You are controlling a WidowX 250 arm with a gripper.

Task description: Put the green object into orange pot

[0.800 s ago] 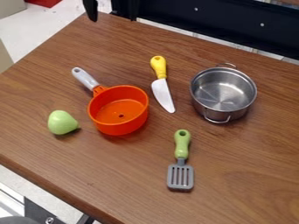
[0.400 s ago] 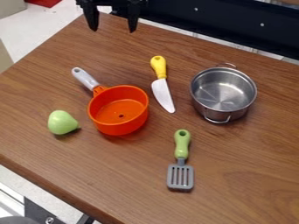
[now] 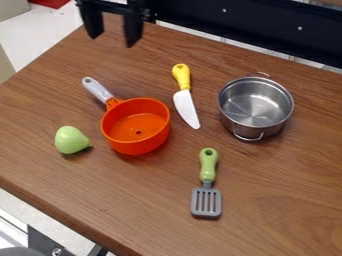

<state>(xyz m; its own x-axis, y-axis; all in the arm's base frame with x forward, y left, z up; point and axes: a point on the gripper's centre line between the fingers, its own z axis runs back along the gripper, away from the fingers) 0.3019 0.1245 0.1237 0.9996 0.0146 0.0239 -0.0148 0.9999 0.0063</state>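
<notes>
Brown wooden bench (image 3: pixel 267 170) carries the things. Green object (image 3: pixel 71 140) lies on it, just beside the orange pot (image 3: pixel 135 126) and outside it. Black claw (image 3: pixel 112 40) hangs above the far edge, and its two fingers are apart, with nothing between them.

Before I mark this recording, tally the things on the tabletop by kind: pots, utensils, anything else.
Pots: 2 (orange pot, metal pot)
Utensils: 2 (knife with a yellow handle, spatula with a green handle)
Toy food: 1 (green pear-like piece)
Total: 5
</notes>
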